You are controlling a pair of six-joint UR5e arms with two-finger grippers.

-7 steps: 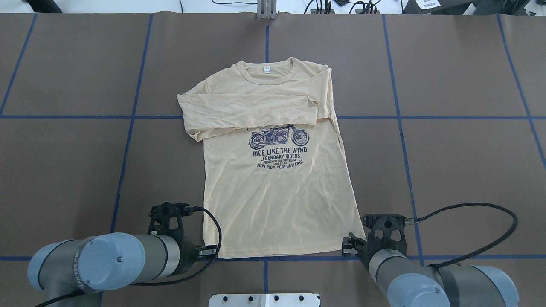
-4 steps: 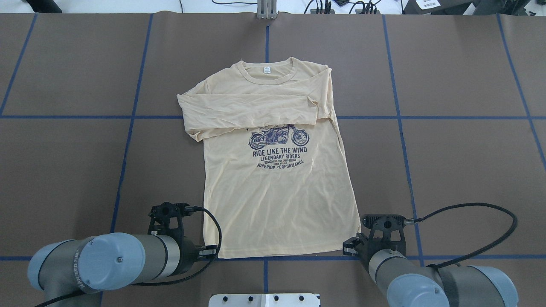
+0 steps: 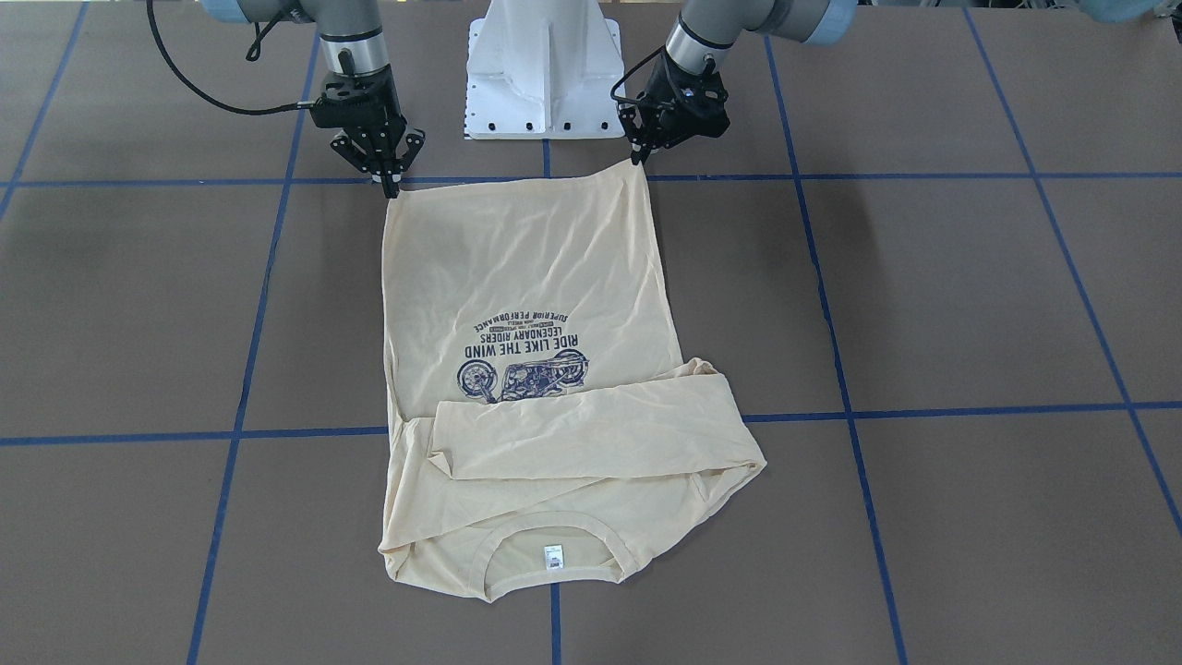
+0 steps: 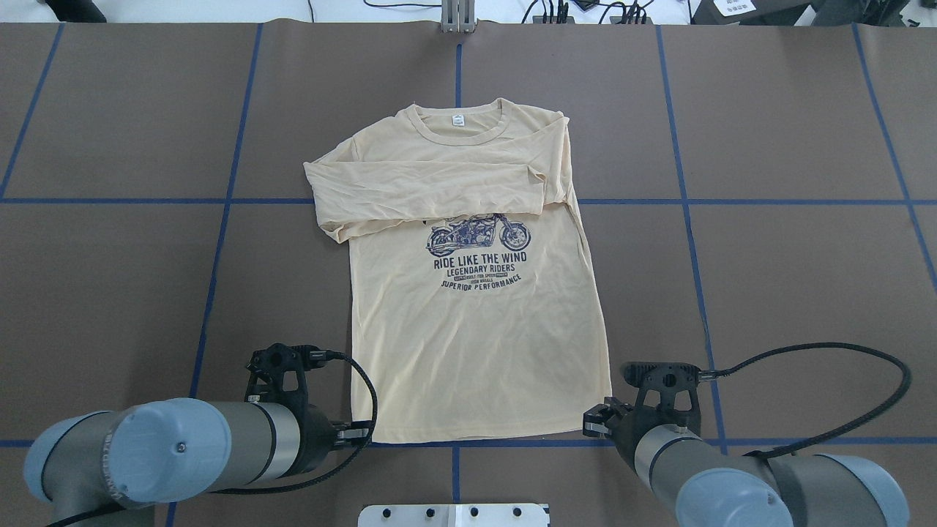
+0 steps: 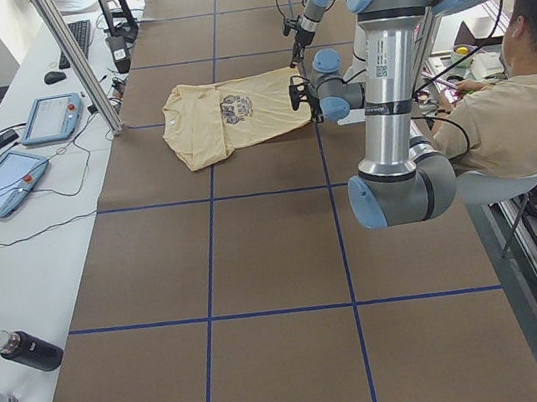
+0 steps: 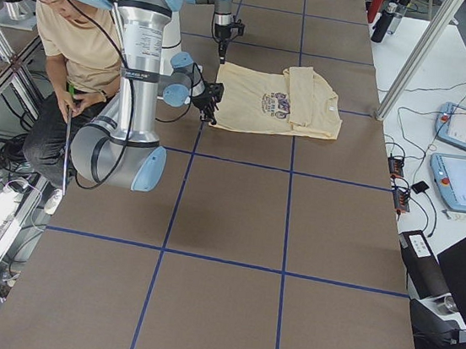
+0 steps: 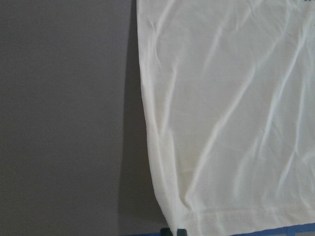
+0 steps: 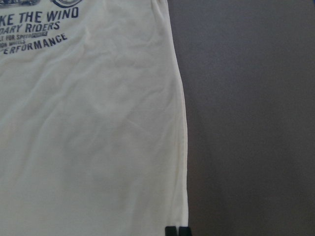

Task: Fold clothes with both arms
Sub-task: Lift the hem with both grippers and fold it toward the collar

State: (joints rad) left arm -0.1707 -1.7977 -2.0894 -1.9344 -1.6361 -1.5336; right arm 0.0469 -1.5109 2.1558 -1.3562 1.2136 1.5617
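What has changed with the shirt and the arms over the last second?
The right hand closed on the T-shirt's near right hem corner and drew it slightly inward, toward the left hand. The left arm swung outward a little, its hand staying at the other corner. Sleeves, collar and print stayed put.

The pale cream-yellow long-sleeved T-shirt [image 4: 476, 344] is plain apart from a navy motorcycle print with lettering [image 4: 479, 252] on its chest and a small white neck label [image 4: 458, 120]. The dark brown matte tabletop [image 4: 805, 278] is crossed by a grid of thin blue tape lines [image 4: 684, 201]. The grey metal left arm [image 4: 249, 443] and grey metal right arm [image 4: 659, 454] carry light-blue joint caps and black cables. The left gripper [image 3: 637, 159] and right gripper [image 3: 391, 189] are black. The pedestal base [image 3: 545, 65] is white.
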